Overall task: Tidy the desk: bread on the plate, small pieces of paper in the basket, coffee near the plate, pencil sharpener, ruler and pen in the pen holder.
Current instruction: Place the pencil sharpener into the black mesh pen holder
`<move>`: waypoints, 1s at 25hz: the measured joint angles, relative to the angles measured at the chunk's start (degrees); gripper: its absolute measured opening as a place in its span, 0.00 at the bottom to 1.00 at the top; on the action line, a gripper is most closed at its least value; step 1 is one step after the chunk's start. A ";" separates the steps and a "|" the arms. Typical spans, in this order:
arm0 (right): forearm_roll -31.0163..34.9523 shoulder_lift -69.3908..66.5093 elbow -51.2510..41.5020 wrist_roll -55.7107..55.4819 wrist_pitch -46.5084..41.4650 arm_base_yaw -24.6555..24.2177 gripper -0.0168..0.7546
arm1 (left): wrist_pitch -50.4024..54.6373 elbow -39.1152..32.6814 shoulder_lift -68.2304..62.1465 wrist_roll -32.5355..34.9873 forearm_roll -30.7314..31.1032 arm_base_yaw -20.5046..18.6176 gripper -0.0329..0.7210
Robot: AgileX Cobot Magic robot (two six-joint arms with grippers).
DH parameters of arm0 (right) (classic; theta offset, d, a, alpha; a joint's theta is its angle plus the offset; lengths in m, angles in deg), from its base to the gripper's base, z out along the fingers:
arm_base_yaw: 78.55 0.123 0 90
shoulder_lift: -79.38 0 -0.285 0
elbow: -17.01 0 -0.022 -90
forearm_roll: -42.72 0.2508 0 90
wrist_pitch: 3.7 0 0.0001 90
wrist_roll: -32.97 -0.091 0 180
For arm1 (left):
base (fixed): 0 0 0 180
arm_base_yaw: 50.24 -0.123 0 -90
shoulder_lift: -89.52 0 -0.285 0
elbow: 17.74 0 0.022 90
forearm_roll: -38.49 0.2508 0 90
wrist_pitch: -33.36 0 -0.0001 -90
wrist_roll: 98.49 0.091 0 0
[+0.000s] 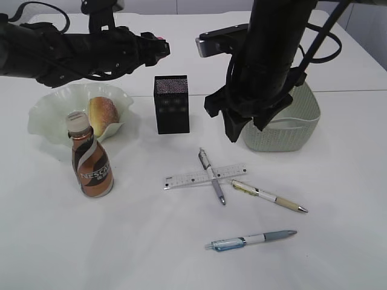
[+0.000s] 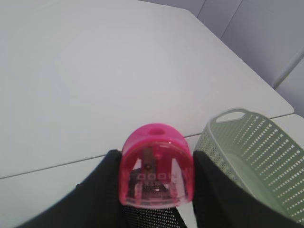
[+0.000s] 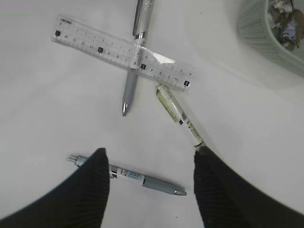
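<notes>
Behind left fingers (image 2: 107, 190) — pen holder (image 2: 152, 217), mostly hidden

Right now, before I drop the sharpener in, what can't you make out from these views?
- Pen holder inside: exterior view is too low to see in; left wrist view shows only mesh under the sharpener.
- Basket contents: exterior view hides them behind the right arm and wall; right wrist view crops them at the corner.
- Right hand finger bases: cut off by the frame's bottom edge.
</notes>
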 joint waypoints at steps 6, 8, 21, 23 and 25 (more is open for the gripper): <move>0.00 0.00 0.00 0.00 0.00 0.00 0.56 | -0.88 2.90 -3.03 0.00 0.00 0.00 0.47; 0.00 0.00 0.00 0.00 0.00 0.00 0.56 | -1.59 3.44 -3.66 0.00 0.00 0.00 0.47; -0.48 0.00 0.00 0.00 -0.07 0.00 0.56 | -2.17 3.54 -3.90 0.24 0.13 0.00 0.48; -0.48 0.00 0.00 0.00 -0.07 0.00 0.56 | -2.17 3.54 -3.90 0.24 0.13 0.00 0.50; -0.48 0.00 0.00 0.00 -0.07 0.00 0.56 | -2.17 3.54 -3.90 0.24 0.13 0.00 0.53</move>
